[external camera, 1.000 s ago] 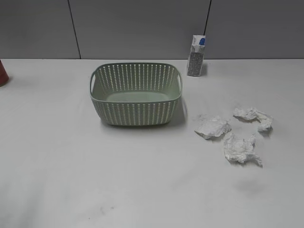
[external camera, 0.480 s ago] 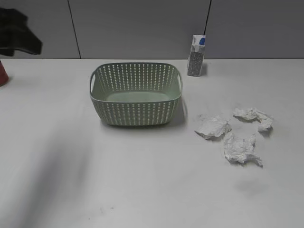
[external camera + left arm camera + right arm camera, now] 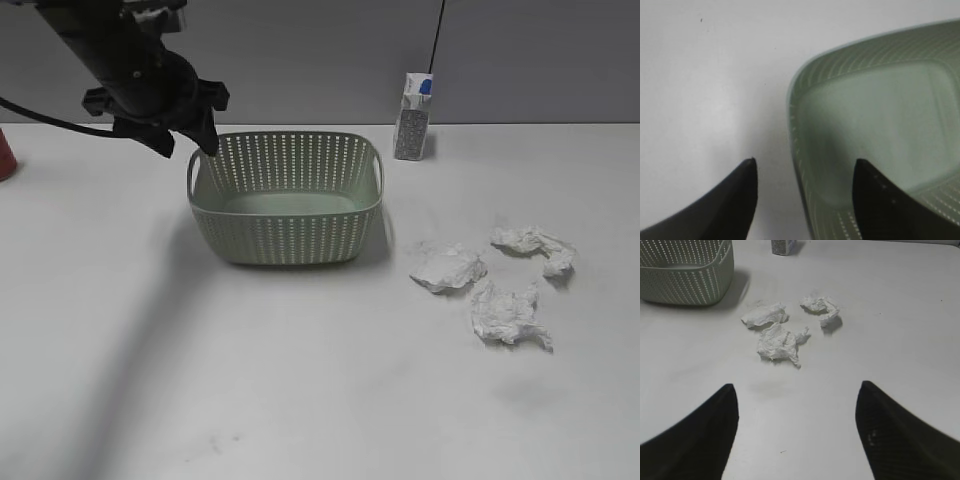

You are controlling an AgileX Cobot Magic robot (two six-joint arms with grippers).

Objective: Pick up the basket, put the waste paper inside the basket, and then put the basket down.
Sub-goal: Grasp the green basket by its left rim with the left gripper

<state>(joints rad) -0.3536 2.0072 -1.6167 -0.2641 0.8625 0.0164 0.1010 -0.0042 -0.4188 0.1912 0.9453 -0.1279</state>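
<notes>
**Left arm arrives over the basket's left end**

Half a second ago the left arm was only a dark blur at the top-left corner of the exterior view; now the left claw (image 3: 185, 140) has swung in and hangs above the left rim of the pale sage-green slotted plastic basket (image 3: 287, 198), which has not shifted. In the left wrist view its two dark fingers (image 3: 737, 200) are spread apart, one over the bare white surface (image 3: 705, 75) and the other over the basket's interior, with the rounded rim (image 3: 792, 130) between them; nothing is gripped.

The basket sits upright on the surface, left of centre. The three crumpled white paper wads (image 3: 495, 280) lie close together on the surface to its right, well apart from the basket. An upright white-grey carton with a blue top (image 3: 413, 116) stands behind the basket's right corner.

The right claw (image 3: 797, 430) hangs over bare surface in front of the wads, its fingers wide apart and holding nothing.
</notes>
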